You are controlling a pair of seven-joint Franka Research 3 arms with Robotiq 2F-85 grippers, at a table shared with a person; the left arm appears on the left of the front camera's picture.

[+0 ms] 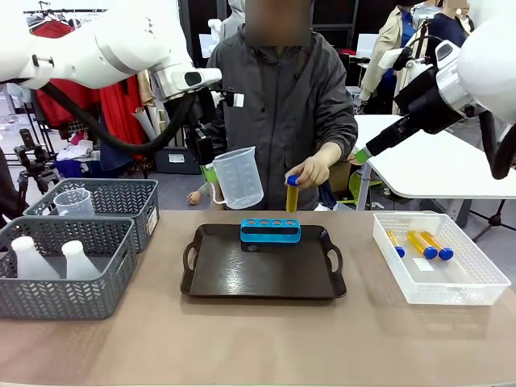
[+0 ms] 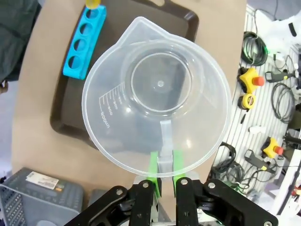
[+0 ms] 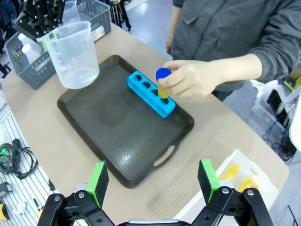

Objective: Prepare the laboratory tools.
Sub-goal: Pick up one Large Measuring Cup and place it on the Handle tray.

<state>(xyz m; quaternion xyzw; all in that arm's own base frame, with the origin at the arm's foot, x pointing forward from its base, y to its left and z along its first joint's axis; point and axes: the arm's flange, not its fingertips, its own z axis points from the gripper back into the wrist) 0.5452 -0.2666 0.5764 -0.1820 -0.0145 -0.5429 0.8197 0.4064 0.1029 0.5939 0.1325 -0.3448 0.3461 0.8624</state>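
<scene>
— Left gripper [image 2: 165, 165]: jaws closed on the handle of the clear beaker [image 2: 157, 94]; green pads pinch it from both sides.
— Where is the beaker?
— In the air, mouth up, spout pointing away from the gripper; the wrist view looks down through it onto the dark tray [image 1: 266, 282]; no contact with the tray (from the front it hangs in front of the person's chest).
— Right gripper?
— Right gripper [image 3: 153, 181]: fingers spread wide, nothing between them; it hangs high, well apart from tray and rack.
— Rack?
— Blue four-hole rack [image 1: 270, 230] lies on the tray, along its far edge.
— Tubes?
— Person's hand [image 1: 314, 169] holds one yellow tube [image 1: 292, 193], blue cap up, just above the rack's right end; whether its tip touches the rack I cannot tell; three more tubes [image 1: 419, 242] lie in the white basket [image 1: 476, 286] at the table's right.
— Left side?
— Two white flasks [image 1: 28, 258] stand in the near grey basket [image 1: 64, 302]; a second beaker [image 1: 74, 201] stands in the far grey basket [image 1: 129, 197].
</scene>
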